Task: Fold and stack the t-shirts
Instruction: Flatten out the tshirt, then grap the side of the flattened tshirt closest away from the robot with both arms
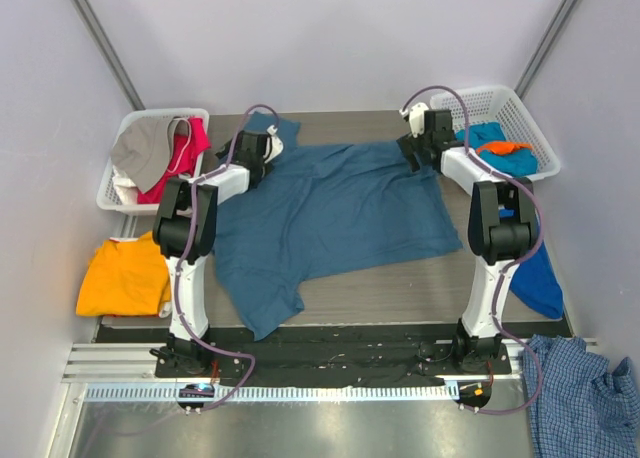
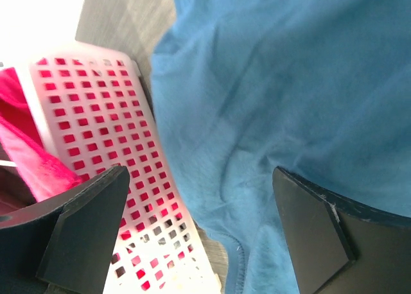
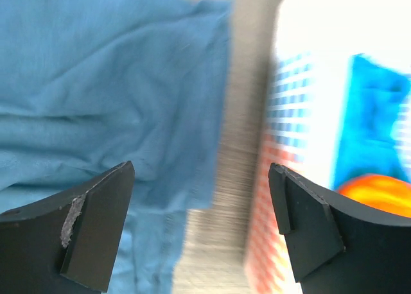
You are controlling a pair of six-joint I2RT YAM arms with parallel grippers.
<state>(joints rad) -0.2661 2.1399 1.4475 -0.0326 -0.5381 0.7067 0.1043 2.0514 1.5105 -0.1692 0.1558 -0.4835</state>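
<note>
Masking teal t-shirt (image 1: 340, 213) corners, apparently: left arm (image 1: 228, 183), right arm (image 1: 455, 163).

A white mesh plastic basket (image 1: 150, 114) sits at the far left corner of the grey-brown wood-grain table (image 1: 400, 278), and a matching white mesh basket (image 1: 530, 128) stands at the far right corner. A crumpled blue-and-white checked shirt (image 1: 585, 398) lies at the near right, off the table.

Soft matt cloth teal t-shirt (image 1: 340, 208), white plastic mesh basket (image 1: 535, 135), wood-grain table (image 1: 400, 278).
</note>
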